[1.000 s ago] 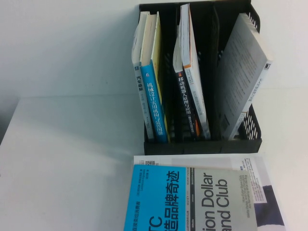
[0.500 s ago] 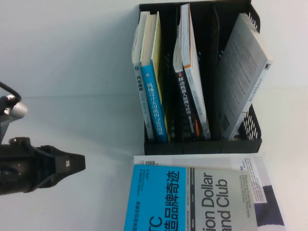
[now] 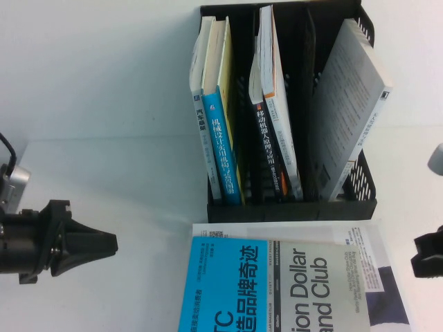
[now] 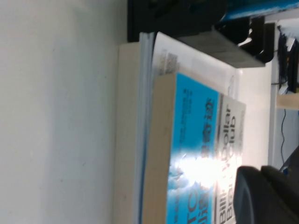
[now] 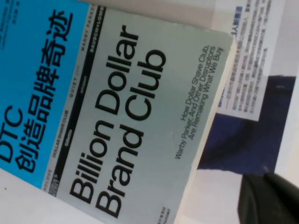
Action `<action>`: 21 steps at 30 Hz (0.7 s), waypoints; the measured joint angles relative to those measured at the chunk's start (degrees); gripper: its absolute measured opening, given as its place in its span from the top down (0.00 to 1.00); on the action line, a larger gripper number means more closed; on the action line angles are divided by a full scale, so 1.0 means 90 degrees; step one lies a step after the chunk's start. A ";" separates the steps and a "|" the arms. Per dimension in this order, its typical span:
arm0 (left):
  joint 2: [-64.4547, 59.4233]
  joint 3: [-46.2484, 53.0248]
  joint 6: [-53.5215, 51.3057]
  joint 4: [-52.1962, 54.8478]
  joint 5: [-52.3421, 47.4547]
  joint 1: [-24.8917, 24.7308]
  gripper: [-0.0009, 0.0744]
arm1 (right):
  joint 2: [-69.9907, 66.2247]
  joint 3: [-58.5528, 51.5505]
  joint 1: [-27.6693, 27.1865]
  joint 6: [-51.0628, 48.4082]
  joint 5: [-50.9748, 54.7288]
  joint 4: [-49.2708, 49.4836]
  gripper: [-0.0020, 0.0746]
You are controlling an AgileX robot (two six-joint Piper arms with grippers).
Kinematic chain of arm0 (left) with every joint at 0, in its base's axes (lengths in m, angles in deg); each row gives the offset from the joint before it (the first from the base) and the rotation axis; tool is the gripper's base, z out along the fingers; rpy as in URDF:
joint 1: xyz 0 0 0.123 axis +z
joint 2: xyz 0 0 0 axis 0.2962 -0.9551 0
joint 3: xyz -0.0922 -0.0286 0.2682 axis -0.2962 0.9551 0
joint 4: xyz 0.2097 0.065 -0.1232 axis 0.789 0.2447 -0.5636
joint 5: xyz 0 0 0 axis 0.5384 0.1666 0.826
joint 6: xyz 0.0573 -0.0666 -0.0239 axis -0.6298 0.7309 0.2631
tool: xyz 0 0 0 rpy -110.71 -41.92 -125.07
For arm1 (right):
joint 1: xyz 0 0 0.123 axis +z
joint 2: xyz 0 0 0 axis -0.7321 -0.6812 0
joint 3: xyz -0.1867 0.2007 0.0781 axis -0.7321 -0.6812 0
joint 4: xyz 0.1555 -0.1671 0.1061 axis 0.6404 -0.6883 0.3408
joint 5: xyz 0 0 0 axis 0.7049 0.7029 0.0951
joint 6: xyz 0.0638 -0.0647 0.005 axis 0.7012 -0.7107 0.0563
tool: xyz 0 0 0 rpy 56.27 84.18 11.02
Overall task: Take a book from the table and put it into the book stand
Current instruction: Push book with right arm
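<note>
Lies flat on a white book on the desk, just in front of the stand: the book, thick, blue and grey, title lines running toward the stand's front. Left gripper beside it on the left, apart, jaws closed to a point. Right gripper at its right, apart; jaws closed.

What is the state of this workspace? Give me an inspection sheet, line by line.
Surface: white table.
Job's things: the book lies flat atop a large white book, in front of the book stand.
Clutter: other books upright or leaning in the stand's slots.
Grippers: left gripper hovers left of the book; right gripper at the right edge.
Cables: a dark cable at the left arm.
Surroundings: white wall behind.
</note>
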 joint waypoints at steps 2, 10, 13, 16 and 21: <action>-0.0091 0.0000 0.0013 0.0104 0.0037 -0.0060 0.98 | -0.0256 0.0000 0.0100 0.0031 -0.0098 -0.0017 0.98; -0.0257 0.0000 0.0165 0.0223 0.0570 -0.0527 0.51 | -0.1460 0.0021 0.0157 0.0044 -0.0289 -0.0032 0.98; -0.0400 0.0000 0.0165 0.0249 0.0873 -0.0745 0.29 | -0.1812 0.0062 0.0222 -0.0012 -0.0389 0.0023 0.97; -0.0580 -0.0006 0.0169 0.0273 0.1166 -0.0850 0.18 | -0.2126 0.0062 0.0458 -0.0013 -0.0480 0.0035 0.97; -0.1087 -0.0006 -0.0509 -0.0084 0.1179 -0.0848 0.14 | -0.2543 0.0075 0.1053 0.0057 -0.0783 0.0174 0.97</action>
